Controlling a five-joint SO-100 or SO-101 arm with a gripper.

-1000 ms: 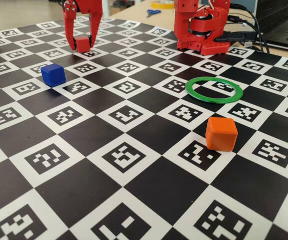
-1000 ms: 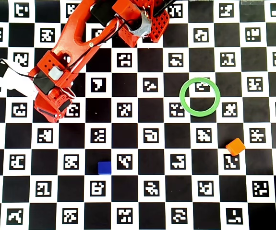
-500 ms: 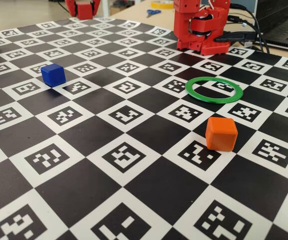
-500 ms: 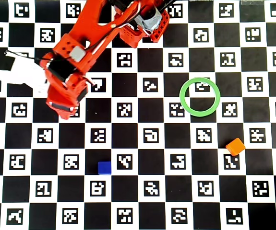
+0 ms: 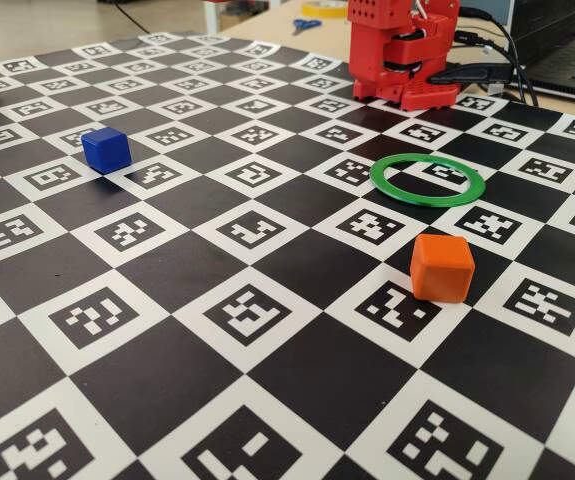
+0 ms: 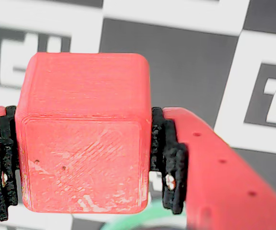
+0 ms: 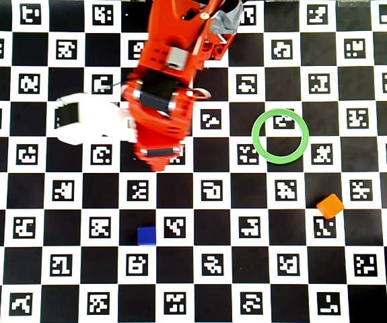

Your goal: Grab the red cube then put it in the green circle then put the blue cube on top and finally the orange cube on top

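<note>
Carrying is the step in hand: the pincer [image 6: 85,158] is clamped on the red cube [image 6: 82,134], whose two flanks sit against black ribbed pads [image 6: 169,167] in the wrist view, with checkered desk beneath and a sliver of green showing at the bottom edge. Judging by the overhead view, the arm [image 7: 163,101] hangs well left of the green circle [image 7: 280,159], so the first placement is not yet done; the next move calls for a swing rightward until the cube is over the circle's hollow centre, then a descent and release.

Taking the overhead view from left to right with the green circle as landmark: the arm is far to its left, the blue cube [image 7: 146,235] lies left of it and lower in the picture, and the orange cube [image 7: 329,205] sits just beyond its lower right.

All three cubes are matte plastic with rounded edges; the red one shows fine printed layer lines and faint scuffs. The circle is a thin, flat, glossy ring lying on the desk [image 5: 157,390], which is covered in black squares and coded markers.
</note>
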